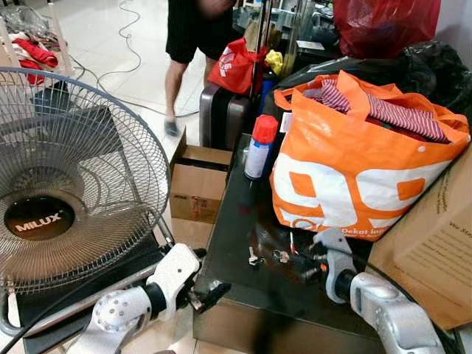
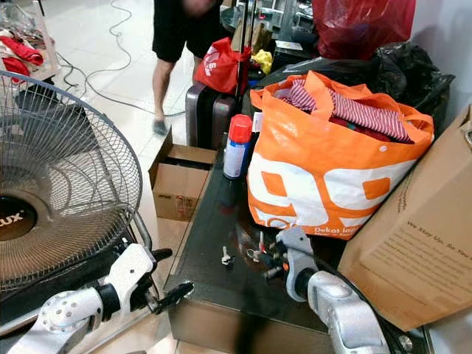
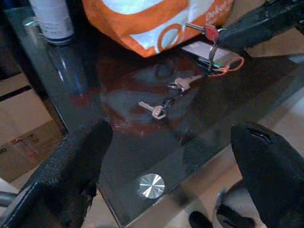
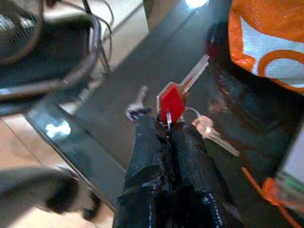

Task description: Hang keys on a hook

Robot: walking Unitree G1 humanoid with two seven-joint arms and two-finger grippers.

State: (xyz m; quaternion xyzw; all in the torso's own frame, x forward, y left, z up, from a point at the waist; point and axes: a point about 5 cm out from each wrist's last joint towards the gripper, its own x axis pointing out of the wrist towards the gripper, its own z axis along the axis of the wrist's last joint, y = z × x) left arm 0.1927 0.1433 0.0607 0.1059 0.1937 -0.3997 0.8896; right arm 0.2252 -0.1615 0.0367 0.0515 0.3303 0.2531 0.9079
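Where rt pincer (image 4: 167, 137) grips keys (image 4: 183, 97), dark glass table (image 1: 228, 221), tiled floor (image 1: 110, 44).

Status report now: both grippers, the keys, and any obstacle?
Right gripper shut on keys above dark table. Left gripper open at table edge. Orange bag close behind; no hook seen.

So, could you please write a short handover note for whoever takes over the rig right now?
Right end effector: shut on the keys, pinching the ring by the red-headed key just above the dark glass table, beside the orange shopping bag.
Left end effector: open, holding nothing, at the table's near corner.
Done: the keys are gripped, though some still trail on the glass.
Left: lift them, find a hook, hang them.
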